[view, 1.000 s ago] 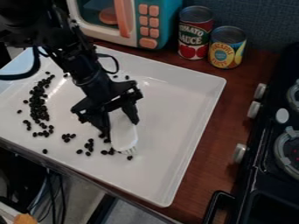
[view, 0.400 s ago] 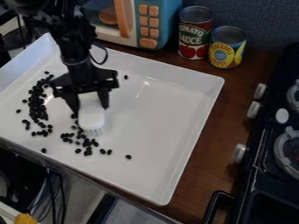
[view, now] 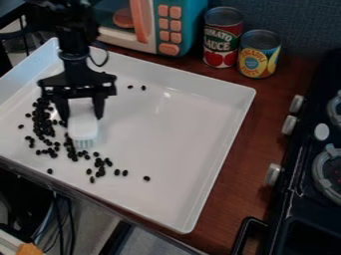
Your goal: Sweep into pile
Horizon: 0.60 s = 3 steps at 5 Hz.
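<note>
The black gripper (view: 81,110) hangs over the left part of the white tray (view: 176,134), shut on a white brush (view: 83,124) held between its two fingers. The brush points down, its bristles low at the tray's surface. Black beans (view: 43,122) lie in a dense band just left of the brush. More beans are strung out below and to the right of the bristles, with a loose one (view: 146,178) farther right. Two single beans (view: 136,87) rest near the tray's back side, right of the gripper.
Behind the tray stand a toy microwave (view: 150,25) and two cans, one red (view: 222,37) and one yellow (view: 259,54). A black toy stove (view: 306,149) with knobs is at the right. The tray has raised walls and sits on a brown wooden counter (view: 243,174).
The gripper and brush have moved left across the tray, toward the dense band. Some beans near the bristles have shifted left, and a bean at the back has come into sight.
</note>
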Tool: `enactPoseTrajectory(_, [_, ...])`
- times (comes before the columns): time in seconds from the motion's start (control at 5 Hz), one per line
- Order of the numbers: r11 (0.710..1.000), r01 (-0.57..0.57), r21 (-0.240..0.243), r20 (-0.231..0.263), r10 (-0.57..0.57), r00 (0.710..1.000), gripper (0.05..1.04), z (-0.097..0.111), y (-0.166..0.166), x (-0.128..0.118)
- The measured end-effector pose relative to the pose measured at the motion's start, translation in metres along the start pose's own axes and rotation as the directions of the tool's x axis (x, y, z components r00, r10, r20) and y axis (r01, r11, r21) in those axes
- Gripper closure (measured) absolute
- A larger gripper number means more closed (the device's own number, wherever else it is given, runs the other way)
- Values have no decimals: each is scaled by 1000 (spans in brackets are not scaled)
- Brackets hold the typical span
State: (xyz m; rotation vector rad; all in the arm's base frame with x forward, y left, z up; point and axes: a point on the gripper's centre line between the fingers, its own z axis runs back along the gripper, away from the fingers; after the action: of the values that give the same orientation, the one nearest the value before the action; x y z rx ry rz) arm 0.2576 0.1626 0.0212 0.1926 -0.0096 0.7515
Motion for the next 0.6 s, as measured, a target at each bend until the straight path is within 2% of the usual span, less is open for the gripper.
enactPoseTrajectory(0.4, [1000,1,16,-46,0,999,375,-6,38,14])
enactPoseTrajectory(0.6, [1000,14,-6,-54,-14,998,375,-7,39,13])
